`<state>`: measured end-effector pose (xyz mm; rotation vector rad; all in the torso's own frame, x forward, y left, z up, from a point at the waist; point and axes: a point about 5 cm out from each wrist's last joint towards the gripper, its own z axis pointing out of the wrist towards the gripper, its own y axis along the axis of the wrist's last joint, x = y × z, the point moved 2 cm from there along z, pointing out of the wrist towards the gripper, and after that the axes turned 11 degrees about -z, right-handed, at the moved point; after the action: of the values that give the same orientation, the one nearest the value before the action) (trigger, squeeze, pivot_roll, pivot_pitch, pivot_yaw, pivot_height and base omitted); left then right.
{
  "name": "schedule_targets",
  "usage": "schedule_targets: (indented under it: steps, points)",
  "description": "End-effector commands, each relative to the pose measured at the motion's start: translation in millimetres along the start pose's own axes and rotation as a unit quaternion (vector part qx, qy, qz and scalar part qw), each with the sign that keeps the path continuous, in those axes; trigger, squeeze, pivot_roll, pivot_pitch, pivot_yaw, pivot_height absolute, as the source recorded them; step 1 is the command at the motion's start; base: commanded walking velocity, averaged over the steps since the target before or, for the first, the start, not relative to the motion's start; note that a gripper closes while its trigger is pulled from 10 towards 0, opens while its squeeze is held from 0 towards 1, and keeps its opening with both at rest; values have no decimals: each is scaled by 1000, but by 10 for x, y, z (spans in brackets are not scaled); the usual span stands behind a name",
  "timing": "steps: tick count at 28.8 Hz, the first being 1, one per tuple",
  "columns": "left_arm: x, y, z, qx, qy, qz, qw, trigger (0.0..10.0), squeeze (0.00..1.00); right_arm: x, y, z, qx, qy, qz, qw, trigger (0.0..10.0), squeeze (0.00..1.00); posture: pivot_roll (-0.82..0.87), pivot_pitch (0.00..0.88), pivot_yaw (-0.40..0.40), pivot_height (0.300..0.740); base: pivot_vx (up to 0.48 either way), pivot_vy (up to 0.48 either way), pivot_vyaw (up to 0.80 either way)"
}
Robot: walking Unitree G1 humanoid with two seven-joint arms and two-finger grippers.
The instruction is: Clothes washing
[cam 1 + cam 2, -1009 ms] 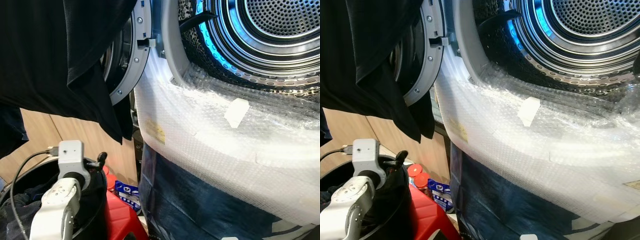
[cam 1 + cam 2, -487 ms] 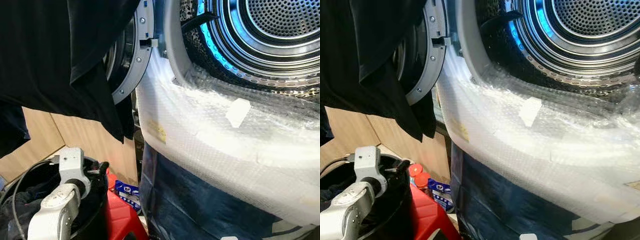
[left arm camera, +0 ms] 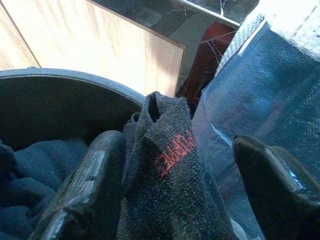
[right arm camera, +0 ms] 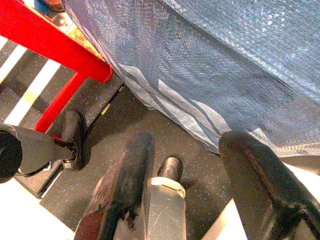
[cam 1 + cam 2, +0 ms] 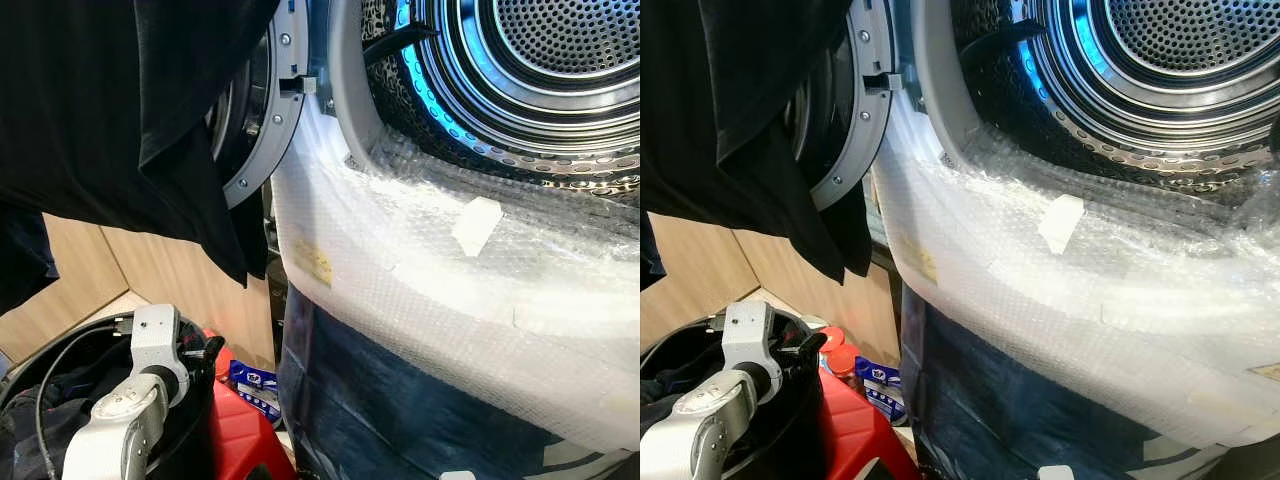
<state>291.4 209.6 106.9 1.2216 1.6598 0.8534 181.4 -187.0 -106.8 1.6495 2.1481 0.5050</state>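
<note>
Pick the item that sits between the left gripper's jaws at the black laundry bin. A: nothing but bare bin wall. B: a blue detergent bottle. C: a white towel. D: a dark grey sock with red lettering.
D: in the left wrist view, a dark grey sock with red lettering stands up between the jaws of the left gripper, which are spread apart on either side of it, at the rim of the black bin.

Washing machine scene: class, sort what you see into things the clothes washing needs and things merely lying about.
Needed: washer drum, open door, black basket of clothes, dark sock, left end effector.
Lying about: red stool, bubble wrap, blue packet.
</note>
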Motion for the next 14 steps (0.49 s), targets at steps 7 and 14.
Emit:
schedule_targets:
  steps: [7,14]
  points:
    - [-4,3,-12,5,-4,8,1000,0,0,18,48,9,-6,3,-1,1000,10000,0,91,0,-17,740,0,0,0]
    - [103,-67,-33,24,27,6,999,0,0,15,49,9,-5,3,-2,1000,10000,0,91,0,-19,740,0,0,0]
